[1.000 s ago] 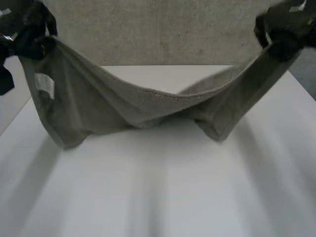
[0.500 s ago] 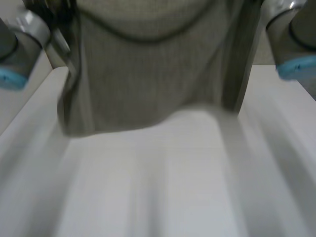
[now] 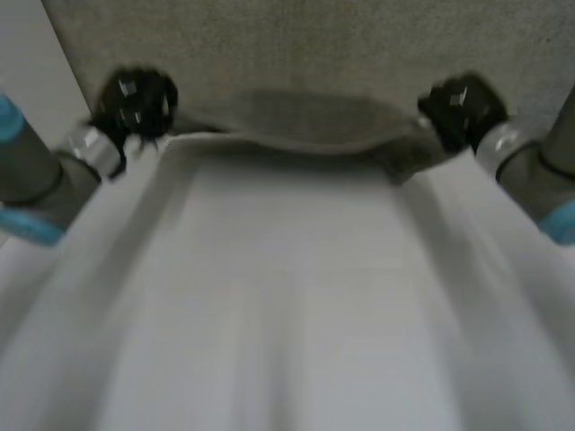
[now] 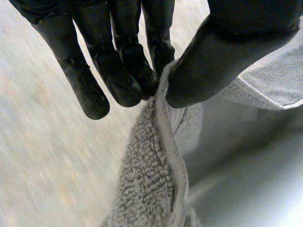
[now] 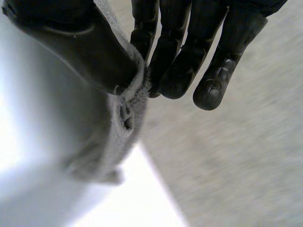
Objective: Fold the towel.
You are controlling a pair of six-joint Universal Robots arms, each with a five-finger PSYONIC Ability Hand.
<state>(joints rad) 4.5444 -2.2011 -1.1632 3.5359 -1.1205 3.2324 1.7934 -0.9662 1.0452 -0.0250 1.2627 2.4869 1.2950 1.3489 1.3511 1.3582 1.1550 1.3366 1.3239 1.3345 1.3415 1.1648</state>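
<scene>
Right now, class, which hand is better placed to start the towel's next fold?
Neither clearly: left hand and right hand each pinch the towel edge between thumb and fingers, level, far across the table. Likely both together.

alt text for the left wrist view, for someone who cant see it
The robot's black left hand pinches the hemmed edge of a grey terry towel between its thumb and fingertips. The towel trails away from the pinch, with a beige surface beyond the fingers.
</scene>
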